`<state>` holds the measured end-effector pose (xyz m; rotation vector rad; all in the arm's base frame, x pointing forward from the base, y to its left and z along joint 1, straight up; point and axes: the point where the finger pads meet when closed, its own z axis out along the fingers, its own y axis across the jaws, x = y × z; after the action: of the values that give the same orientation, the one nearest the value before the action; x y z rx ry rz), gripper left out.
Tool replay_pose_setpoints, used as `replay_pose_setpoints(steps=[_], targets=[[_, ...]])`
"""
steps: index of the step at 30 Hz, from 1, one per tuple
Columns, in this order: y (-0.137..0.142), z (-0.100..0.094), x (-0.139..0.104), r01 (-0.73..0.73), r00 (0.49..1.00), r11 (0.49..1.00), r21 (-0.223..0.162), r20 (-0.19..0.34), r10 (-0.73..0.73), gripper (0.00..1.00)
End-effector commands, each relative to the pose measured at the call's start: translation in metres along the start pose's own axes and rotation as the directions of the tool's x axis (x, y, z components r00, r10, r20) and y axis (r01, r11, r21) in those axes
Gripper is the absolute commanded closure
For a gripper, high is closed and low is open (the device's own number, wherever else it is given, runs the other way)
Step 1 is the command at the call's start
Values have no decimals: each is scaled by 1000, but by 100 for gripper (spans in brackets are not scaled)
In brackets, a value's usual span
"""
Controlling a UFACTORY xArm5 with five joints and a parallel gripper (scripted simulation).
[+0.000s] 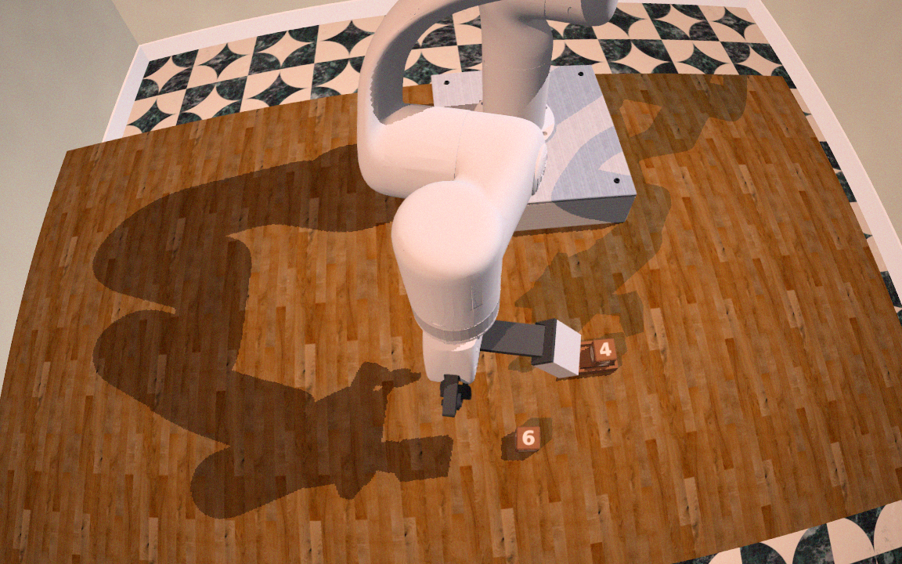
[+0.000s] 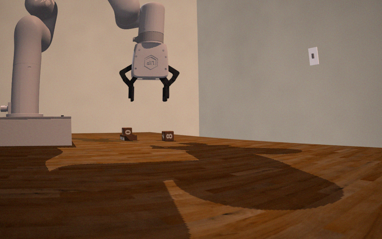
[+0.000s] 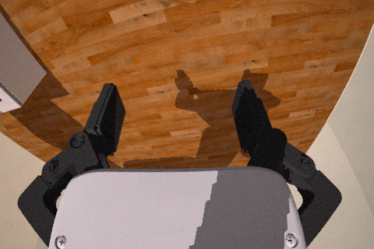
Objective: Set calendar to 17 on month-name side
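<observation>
The open tray (image 1: pixel 597 372) (image 2: pixel 131 137) stands on the wooden table, its left part hidden in the top view by the wrist camera. One reddish-brown cube (image 1: pixel 604 349) (image 2: pixel 126 130) is at the tray's right end, with 4 on top and 0 facing the exterior camera; how deep it sits is unclear. The other cube (image 1: pixel 528 438) (image 2: pixel 168 136) stands loose on the table, with 6 or 9 on top and 8 facing the exterior camera. A pale mark shows on the tray's side, too small to read. My gripper (image 2: pixel 148 99) (image 3: pixel 178 95) is open and empty, high above the table, away from both cubes.
The robot's metal base block (image 1: pixel 580 154) (image 2: pixel 24 132) stands at the back. The wrist camera (image 1: pixel 559 348) sticks out from the arm over the tray side. Arm shadows lie across the table (image 1: pixel 328 280). The wrist view shows part of the loose cube at its top edge, but no tray.
</observation>
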<state>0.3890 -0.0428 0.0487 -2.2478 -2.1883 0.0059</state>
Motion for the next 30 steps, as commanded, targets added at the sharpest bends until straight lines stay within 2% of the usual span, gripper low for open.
replay_pose_setpoints(steps=[1, 12, 20, 30], targets=[[-8, -2, -8, 161, 987, 987, -7, 2, -161, 0], [-11, -2, -10, 216, 976, 976, -7, 2, -216, 0], [-12, 10, -11, 216, 976, 976, -8, 2, -216, 0], [-12, 51, -12, 216, 976, 976, -8, 2, -216, 0]])
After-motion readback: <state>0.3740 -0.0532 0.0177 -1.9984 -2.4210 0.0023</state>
